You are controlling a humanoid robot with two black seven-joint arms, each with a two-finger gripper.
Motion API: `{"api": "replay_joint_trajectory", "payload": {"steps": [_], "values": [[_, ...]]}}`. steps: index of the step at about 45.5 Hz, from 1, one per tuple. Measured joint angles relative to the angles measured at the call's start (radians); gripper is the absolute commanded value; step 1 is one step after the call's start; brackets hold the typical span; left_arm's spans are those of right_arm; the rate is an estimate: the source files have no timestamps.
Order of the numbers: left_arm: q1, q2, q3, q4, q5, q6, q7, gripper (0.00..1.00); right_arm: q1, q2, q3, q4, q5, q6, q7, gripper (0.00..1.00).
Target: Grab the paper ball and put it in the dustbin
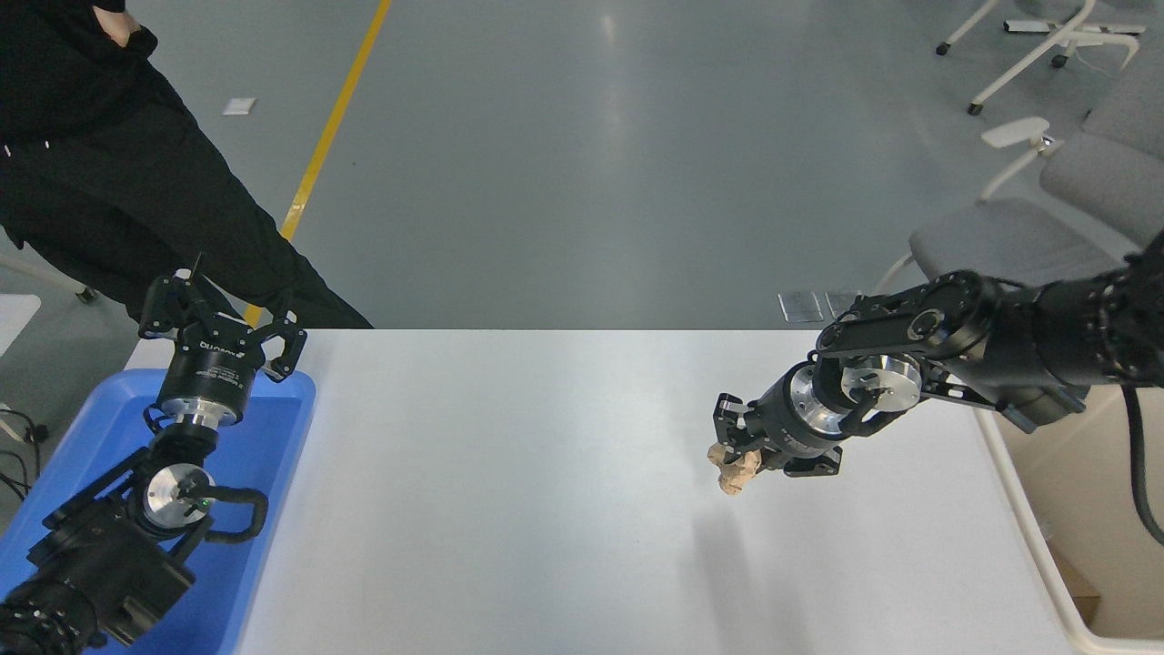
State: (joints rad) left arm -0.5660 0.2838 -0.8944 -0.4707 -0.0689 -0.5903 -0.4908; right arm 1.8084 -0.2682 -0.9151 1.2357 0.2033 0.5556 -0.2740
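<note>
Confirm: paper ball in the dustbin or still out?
Out. The paper ball is clamped in the right gripper, above the table, left of the dustbin.

Black jointed arms [1018,341], silver wrist flanges, looped black cables.

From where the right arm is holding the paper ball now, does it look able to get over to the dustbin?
Probably yes. The right gripper holds the paper ball lifted off the white table, and the dustbin sits at the table's right end beside that arm, with nothing standing between them.

dustbin [1028,509] partly hidden behind right arm, cut by edge
</note>
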Motion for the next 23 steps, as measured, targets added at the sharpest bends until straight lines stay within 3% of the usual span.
{"api": "replay_joint_trajectory", "payload": {"steps": [10,23], "values": [[0.0,0.0,0.0,0.0,0.001,0.0,0.0,0.99,0.265,-0.108,-0.066,0.041,0.006,0.15,0.002,0.0],[0.0,0.0,0.0,0.0,0.001,0.001,0.0,0.99,0.504,-0.182,-0.12,0.063,0.009,0.209,0.003,0.0]]}}
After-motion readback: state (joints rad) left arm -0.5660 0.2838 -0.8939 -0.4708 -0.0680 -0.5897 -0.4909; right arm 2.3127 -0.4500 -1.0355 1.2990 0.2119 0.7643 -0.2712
